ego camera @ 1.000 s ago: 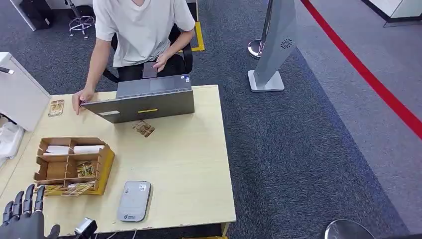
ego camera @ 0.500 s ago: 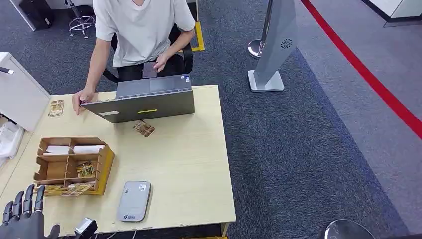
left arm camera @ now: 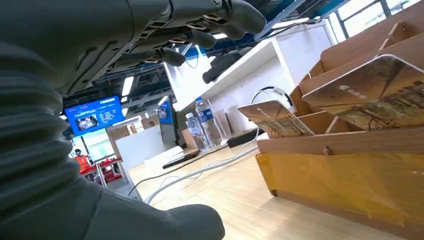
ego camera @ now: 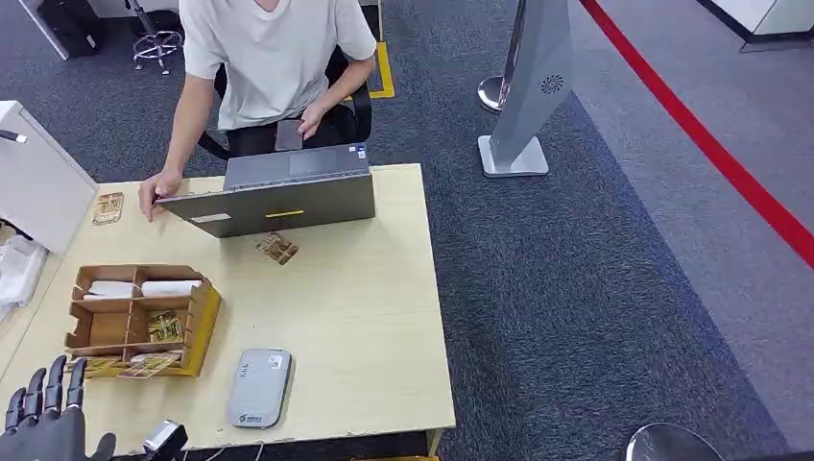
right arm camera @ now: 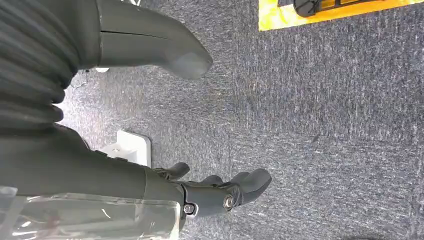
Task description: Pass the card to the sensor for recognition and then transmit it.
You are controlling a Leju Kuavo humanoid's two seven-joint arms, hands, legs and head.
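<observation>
A wooden card organiser [ego camera: 192,331] stands on the left of the light wooden table [ego camera: 365,317], with patterned cards [ego camera: 149,363] leaning in its front slots. The left wrist view shows those cards [left arm camera: 375,95] close up in the organiser [left arm camera: 345,145]. A grey sensor pad [ego camera: 258,387] lies near the table's front edge. My left hand [ego camera: 43,423] hovers at the front left corner, fingers spread, holding nothing, a little short of the organiser. My right hand [right arm camera: 150,125] hangs over the carpet, fingers apart and empty.
A person sits behind the table with one hand on an open grey laptop [ego camera: 283,202]. One loose card [ego camera: 277,248] lies in front of the laptop and another [ego camera: 108,207] at the far left. A grey standing sign [ego camera: 533,86] is on the carpet to the right.
</observation>
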